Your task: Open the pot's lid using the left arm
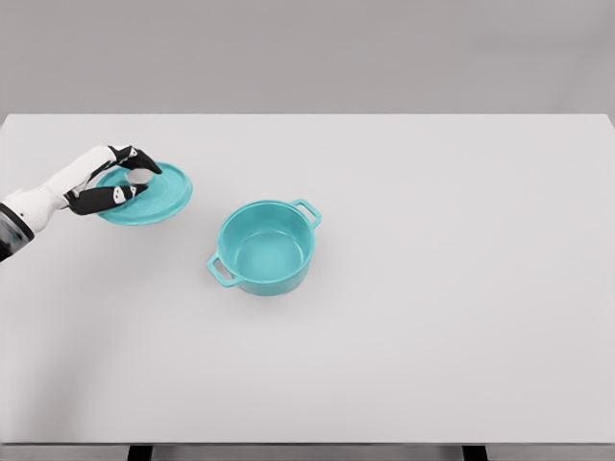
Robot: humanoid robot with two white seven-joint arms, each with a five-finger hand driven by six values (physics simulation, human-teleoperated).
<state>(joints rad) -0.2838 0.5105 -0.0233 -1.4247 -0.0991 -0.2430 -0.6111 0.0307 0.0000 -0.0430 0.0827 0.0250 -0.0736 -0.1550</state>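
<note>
Lid (154, 195) off the open pot (264, 247) — gripped by the left hand (113, 181); well left of it.

A single head-mounted view looks steeply down and forward from above the near edge of the broad white rectangular table (432, 365), far enough back to take in all four edges and the grey wall behind.

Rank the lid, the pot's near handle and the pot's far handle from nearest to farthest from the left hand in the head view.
1. lid, under the left hand, at table left.
2. near handle, on the pot's lower-left side.
3. far handle, on the pot's upper-right side.
</note>
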